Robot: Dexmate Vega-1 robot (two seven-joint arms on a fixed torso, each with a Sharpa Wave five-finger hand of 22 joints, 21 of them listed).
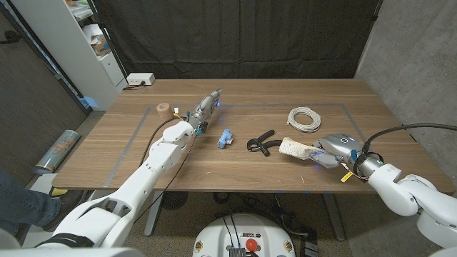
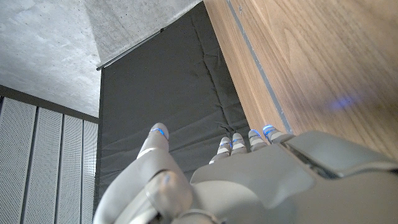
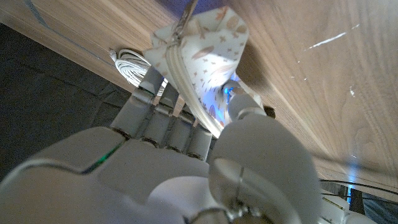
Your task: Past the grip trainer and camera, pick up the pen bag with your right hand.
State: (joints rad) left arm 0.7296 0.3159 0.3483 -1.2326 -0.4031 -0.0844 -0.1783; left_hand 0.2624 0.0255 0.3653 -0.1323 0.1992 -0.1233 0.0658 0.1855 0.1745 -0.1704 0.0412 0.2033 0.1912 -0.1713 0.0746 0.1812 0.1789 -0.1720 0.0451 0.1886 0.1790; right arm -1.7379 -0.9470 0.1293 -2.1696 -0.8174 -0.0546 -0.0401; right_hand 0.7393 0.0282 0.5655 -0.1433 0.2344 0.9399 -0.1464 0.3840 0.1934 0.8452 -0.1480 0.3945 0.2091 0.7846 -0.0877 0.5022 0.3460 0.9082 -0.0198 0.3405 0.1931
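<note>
My right hand (image 1: 335, 150) grips one end of a cream patterned pen bag (image 1: 294, 149) at the table's right front; the bag sticks out to the left of the hand, just above the wood. In the right wrist view the pen bag (image 3: 205, 56) sits pinched between the fingers (image 3: 161, 112) and thumb of my right hand (image 3: 186, 162). A black grip trainer (image 1: 260, 142) lies just left of the bag. A small blue object (image 1: 225, 138) lies further left. My left hand (image 1: 203, 111) reaches over the table's middle left with fingers extended; the left hand (image 2: 249, 180) holds nothing.
A coiled white cable (image 1: 305, 118) lies behind my right hand, also seen as the cable (image 3: 132, 62). A tape roll (image 1: 164, 109) stands at the far left. A white box (image 1: 141, 79) sits at the table's back edge, beside a white shelf unit (image 1: 78, 43).
</note>
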